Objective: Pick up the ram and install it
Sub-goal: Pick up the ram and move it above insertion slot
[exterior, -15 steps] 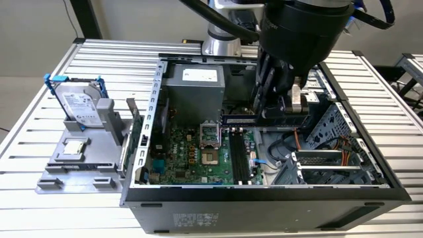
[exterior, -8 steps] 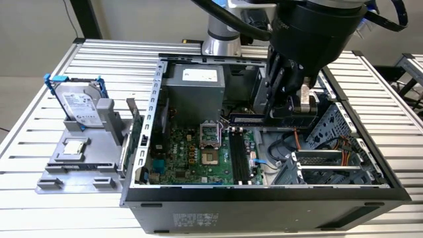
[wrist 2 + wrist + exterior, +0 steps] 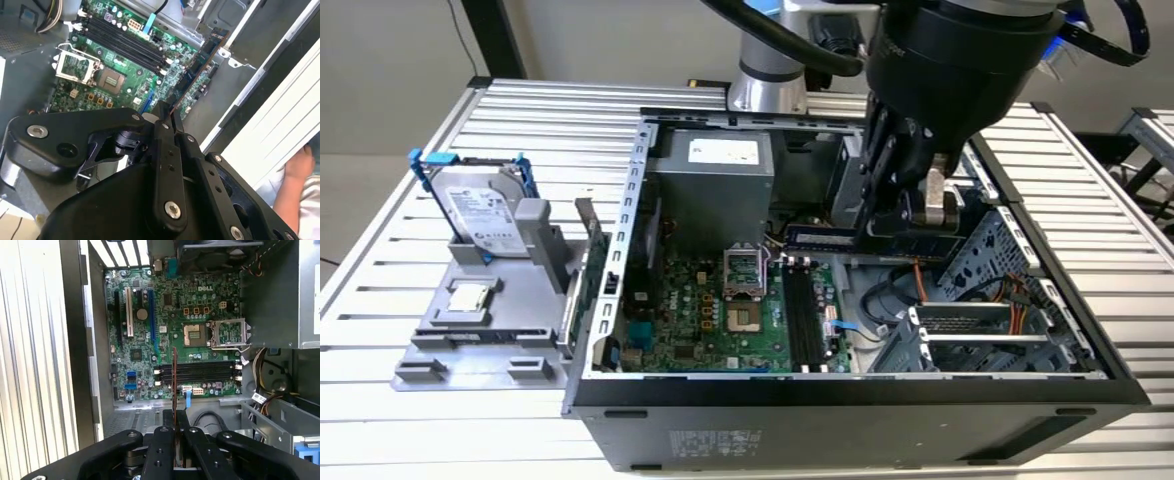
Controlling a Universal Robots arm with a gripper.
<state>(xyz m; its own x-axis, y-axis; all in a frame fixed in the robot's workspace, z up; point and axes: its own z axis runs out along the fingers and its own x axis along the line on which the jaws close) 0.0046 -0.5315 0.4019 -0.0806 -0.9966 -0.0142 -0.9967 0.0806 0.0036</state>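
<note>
My gripper [image 3: 921, 225] is shut on the ram [image 3: 841, 238], a long dark-blue stick held on edge above the inside of the open computer case [image 3: 607, 300]. In both wrist views the ram shows edge-on, sticking out from between the black fingers [image 3: 162, 432]: ram [image 3: 174, 375], gripper [image 3: 174, 417]; ram [image 3: 197, 70], gripper [image 3: 167, 115]. It hangs over the green motherboard [image 3: 707, 320], apart from the board. The black memory slots [image 3: 803, 320] [image 3: 197, 372] [image 3: 125, 42] lie below, and the stick stands crosswise to them.
A silver hard drive [image 3: 487, 210] with blue brackets and a small square chip [image 3: 470, 298] sit on a grey stand at the exterior view's left. The power supply [image 3: 714, 180], drive cage [image 3: 974, 330] and cables crowd the case. A person's hand [image 3: 295, 170] is beside the table.
</note>
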